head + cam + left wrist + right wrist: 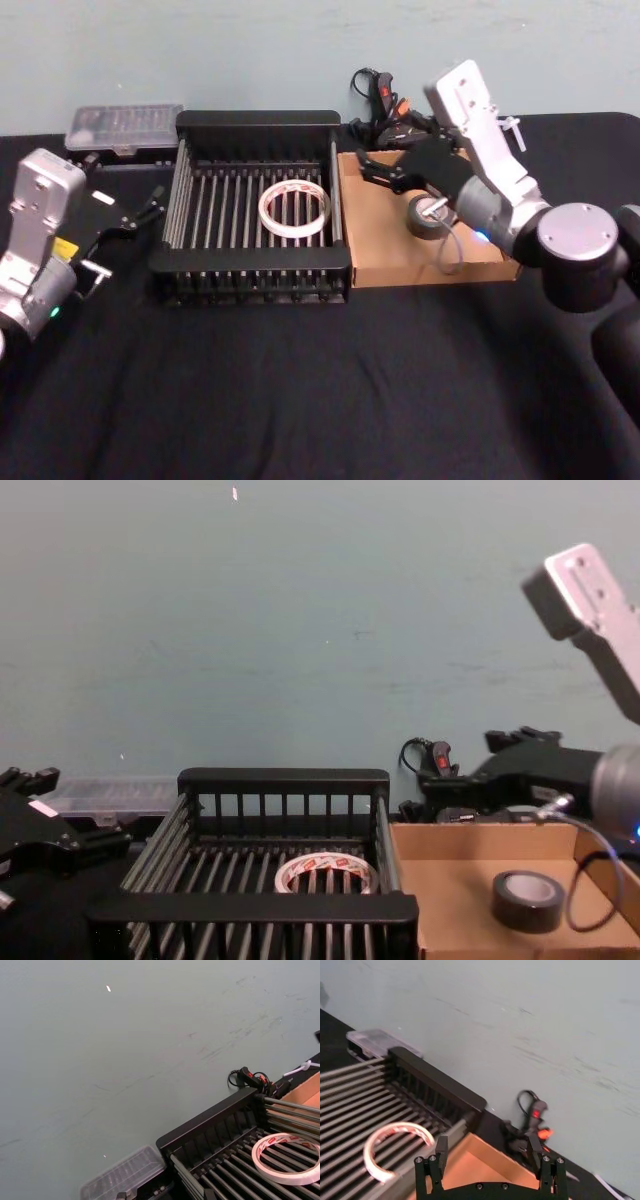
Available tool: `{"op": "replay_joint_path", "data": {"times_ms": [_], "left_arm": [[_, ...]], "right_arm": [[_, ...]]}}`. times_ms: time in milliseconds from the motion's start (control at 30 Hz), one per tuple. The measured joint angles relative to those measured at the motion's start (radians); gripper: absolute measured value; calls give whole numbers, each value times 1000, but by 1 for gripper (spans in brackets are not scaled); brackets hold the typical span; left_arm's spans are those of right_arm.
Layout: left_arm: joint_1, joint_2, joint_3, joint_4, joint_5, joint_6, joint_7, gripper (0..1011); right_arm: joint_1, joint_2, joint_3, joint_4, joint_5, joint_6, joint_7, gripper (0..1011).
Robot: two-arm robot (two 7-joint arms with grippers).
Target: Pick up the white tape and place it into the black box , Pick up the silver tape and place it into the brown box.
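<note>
From the head view I see the white tape (294, 209), a red-printed ring, lying flat in the black box (255, 128) and the thick silver tape (431, 217) in the brown box (385, 268) under my right tool (374, 166), whose fingers the right wrist view shows spread; my left tool (146, 212), its fingers open, hangs beside the black box.

We see a black-covered table (300, 400) against a pale wall. On it the black box (255, 119) and the brown box (380, 270) sit side by side, touching. A clear plastic case (125, 128) lies behind the crate's left corner, and a black corded tool (382, 100) behind the tray.
</note>
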Motion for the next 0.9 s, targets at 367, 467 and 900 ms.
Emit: {"op": "replay_joint_path", "data": {"times_ms": [367, 467, 900], "left_arm": [[0, 0, 0, 0, 0, 0, 0, 1001], [0, 0, 0, 0, 0, 0, 0, 1001], [0, 0, 0, 0, 0, 0, 0, 1002]], "right_arm": [[-97, 34, 62, -86, -39, 18, -43, 1002], [-110, 36, 68, -92, -50, 18, -50, 1002], [-137, 24, 93, -84, -100, 15, -63, 1002]]}}
